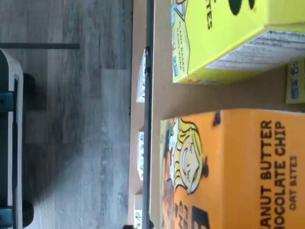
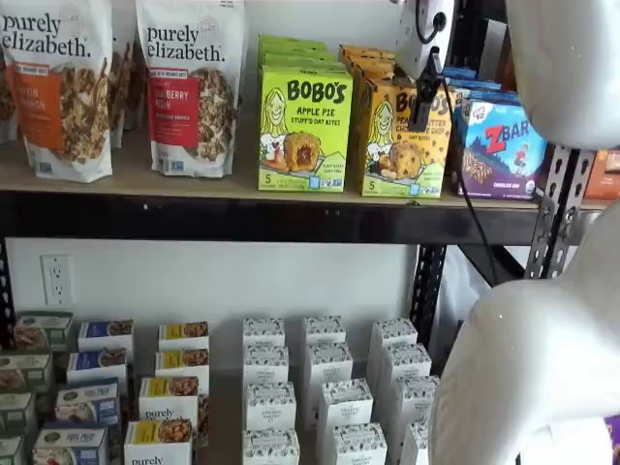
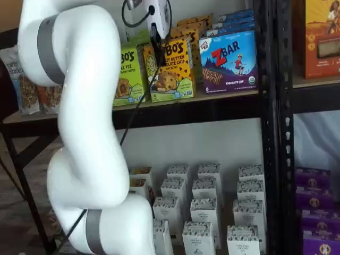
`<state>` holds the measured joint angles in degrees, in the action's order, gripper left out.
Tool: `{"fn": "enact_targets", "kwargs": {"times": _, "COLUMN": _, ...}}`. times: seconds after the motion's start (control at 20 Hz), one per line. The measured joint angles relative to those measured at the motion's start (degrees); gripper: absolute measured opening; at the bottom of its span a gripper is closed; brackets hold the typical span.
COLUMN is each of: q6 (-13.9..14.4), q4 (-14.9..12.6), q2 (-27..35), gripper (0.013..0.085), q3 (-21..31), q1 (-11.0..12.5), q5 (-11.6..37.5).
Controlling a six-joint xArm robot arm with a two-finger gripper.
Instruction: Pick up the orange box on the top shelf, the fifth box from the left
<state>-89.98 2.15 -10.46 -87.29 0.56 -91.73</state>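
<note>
Place: mock shop aisle in a lab
Racking: tan wood-look top shelf on black metal uprights (image 2: pixel 194 184); packaged snack boxes in rows
Floor: grey wood-look planks (image 1: pixel 71 119)
Arm: white robot arm (image 3: pixel 79 106)

Glossy white rounded arm (image 3: pixel 85 122), grey joint bands, black cable (image 3: pixel 135 101), black-fingered end effector (image 3: pixel 157 45)

1. The orange box (image 2: pixel 402 136) stands on the top shelf (image 2: pixel 242 184), at its front edge.
2. The Apple Pie box (image 2: pixel 304 128) stands just left of the orange box.
3. The ZBar box (image 2: pixel 504 145) stands just right of the orange box.
4. Two granola bags (image 2: pixel 189 82) stand further left of the orange box.
5. The end effector (image 2: pixel 424 92) hangs in front of the orange box's upper right part.
6. Small boxes (image 2: pixel 320 397) stand in rows below the orange box's level.
</note>
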Motion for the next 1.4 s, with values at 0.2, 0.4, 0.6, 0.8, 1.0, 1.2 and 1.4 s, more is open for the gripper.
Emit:
{"fn": "enact_targets", "kwargs": {"times": 0.2, "q6": 0.0, "q4": 0.1, "q2": -0.1, "gripper": 0.073, "q3": 0.2, "q1": 0.0, "q5": 0.1}}
{"fn": "enact_targets", "kwargs": {"times": 0.4, "q6": -0.1, "q4": 0.3, "q2": -0.1, "gripper": 0.065, "q3": 0.3, "q1": 0.1, "q5": 0.1}}
{"fn": "enact_targets", "kwargs": {"times": 0.6, "q6": -0.1, "q4": 0.6, "q2": -0.1, "gripper": 0.057, "q3": 0.2, "q1": 0.2, "q5": 0.1}}
{"fn": "enact_targets", "kwargs": {"times": 0.8, "q6": -0.2, "q4": 0.9, "q2": -0.1, "gripper": 0.049, "q3": 0.0, "q1": 0.4, "q5": -0.1}}
{"fn": "enact_targets", "kwargs": {"times": 1.0, "q6": -0.3, "q4": 0.9, "q2": 0.2, "gripper": 0.049, "q3": -0.4, "q1": 0.4, "q5": -0.6}}
{"fn": "enact_targets", "kwargs": {"times": 1.2, "q6": -0.4, "q4": 1.0, "q2": 0.2, "gripper": 0.049, "q3": -0.4, "q1": 0.5, "q5": -0.7}}
{"fn": "enact_targets", "kwargs": {"times": 1.4, "q6": -0.3, "q4": 1.0, "q2": 0.1, "gripper": 0.049, "q3": -0.3, "q1": 0.5, "q5": -0.5}}
